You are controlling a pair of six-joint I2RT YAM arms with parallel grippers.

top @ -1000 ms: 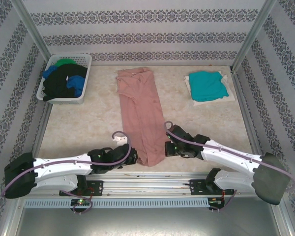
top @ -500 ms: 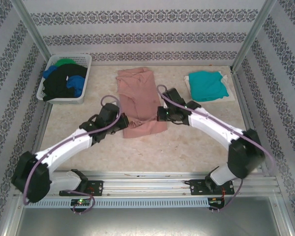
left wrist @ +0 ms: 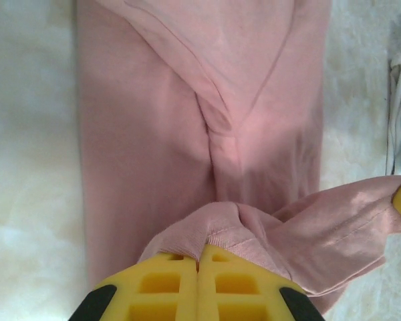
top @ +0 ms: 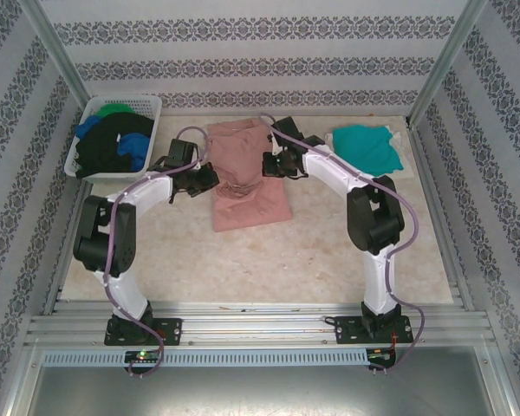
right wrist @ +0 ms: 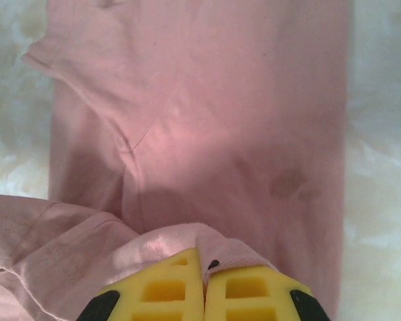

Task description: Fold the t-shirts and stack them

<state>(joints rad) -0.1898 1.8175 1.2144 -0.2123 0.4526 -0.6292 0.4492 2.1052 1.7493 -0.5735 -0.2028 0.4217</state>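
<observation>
T-shirts out on the table: two. One salmon-pink t-shirt [top: 247,204] [left wrist: 140,147] [right wrist: 240,114], laid lengthwise mid-table, near hem raised and doubled back over its own flat layer. One teal t-shirt [top: 362,147], folded, well to the right of the pink one, resting on something white.

More shirts well to the left of the pink one, heaped in one white slotted basket [top: 154,132]: black t-shirt [top: 108,143] on top, blue t-shirt [top: 137,147] in two patches, green t-shirt [top: 114,110] at the far end. Exact number in the heap not countable.

Grippers: two. Left gripper [top: 206,178] [left wrist: 199,257] at the pink shirt's left edge, yellow jaws pressed together on a bunched fold of hem. Right gripper [top: 269,165] [right wrist: 204,261] at its right edge, likewise clamped on the hem.

Surface: cream marbled tabletop [top: 347,234] under the pink shirt. Room: wallpaper [top: 243,35] in bands of dark ornament on white beyond it; aluminium posts [top: 442,61] at the far corners; metal rail [top: 260,325] on its near side, carrying both arm bases.
</observation>
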